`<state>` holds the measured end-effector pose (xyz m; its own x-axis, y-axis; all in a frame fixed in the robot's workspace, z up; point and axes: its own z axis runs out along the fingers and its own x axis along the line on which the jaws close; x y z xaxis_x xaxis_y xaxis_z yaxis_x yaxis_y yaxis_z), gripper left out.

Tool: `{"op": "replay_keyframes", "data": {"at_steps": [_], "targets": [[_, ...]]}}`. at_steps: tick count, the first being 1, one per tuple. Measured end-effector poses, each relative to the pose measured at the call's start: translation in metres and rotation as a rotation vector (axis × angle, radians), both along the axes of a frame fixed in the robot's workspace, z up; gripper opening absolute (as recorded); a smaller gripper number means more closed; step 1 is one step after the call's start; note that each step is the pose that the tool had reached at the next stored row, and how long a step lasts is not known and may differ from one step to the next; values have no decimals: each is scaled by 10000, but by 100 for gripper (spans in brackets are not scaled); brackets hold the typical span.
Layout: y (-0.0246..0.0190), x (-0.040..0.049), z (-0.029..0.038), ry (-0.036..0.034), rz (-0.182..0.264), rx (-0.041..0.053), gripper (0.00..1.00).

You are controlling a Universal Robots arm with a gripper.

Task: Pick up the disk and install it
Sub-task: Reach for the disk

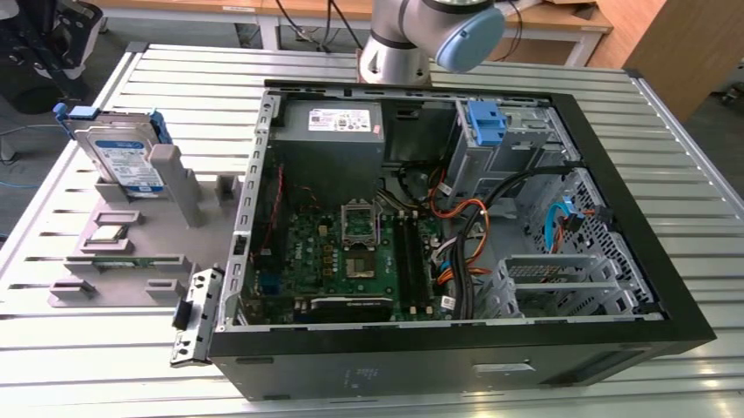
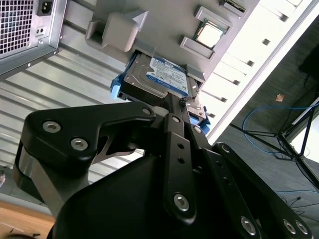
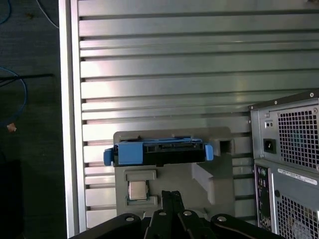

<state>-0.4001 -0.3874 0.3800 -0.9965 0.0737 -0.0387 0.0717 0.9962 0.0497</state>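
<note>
My gripper [image 3: 172, 195] is closed and holds nothing. Just ahead of it, the disk [image 3: 159, 152] stands on edge in the grey holder [image 3: 169, 175], untouched. I'm at the approach; I judge that grasping calls for opening first.

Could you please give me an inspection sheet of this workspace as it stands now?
Surface: slatted metal table, carrying the case and the holder.
Job's things: disk stands on edge in the grey holder, in its blue frame; not yet picked up.
Clutter: open computer case lying on its side; processor chip in the holder.
Grippers: gripper shut, holding nothing, apart from the disk and aimed toward it in both wrist views.
Cables: orange and black cables inside the case; blue cable on the floor.
Surroundings: wooden furniture beyond the table.
</note>
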Motion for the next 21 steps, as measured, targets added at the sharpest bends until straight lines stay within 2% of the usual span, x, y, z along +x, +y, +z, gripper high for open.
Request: {"op": "replay_keyframes", "data": {"at_steps": [4, 12, 17, 21], "targets": [[20, 48, -50, 40, -2, -1, 10], [40, 138, -122, 58, -33, 0, 10], [51, 175, -181, 103, -34, 1, 10], [52, 179, -189, 116, -34, 14, 10]]}}
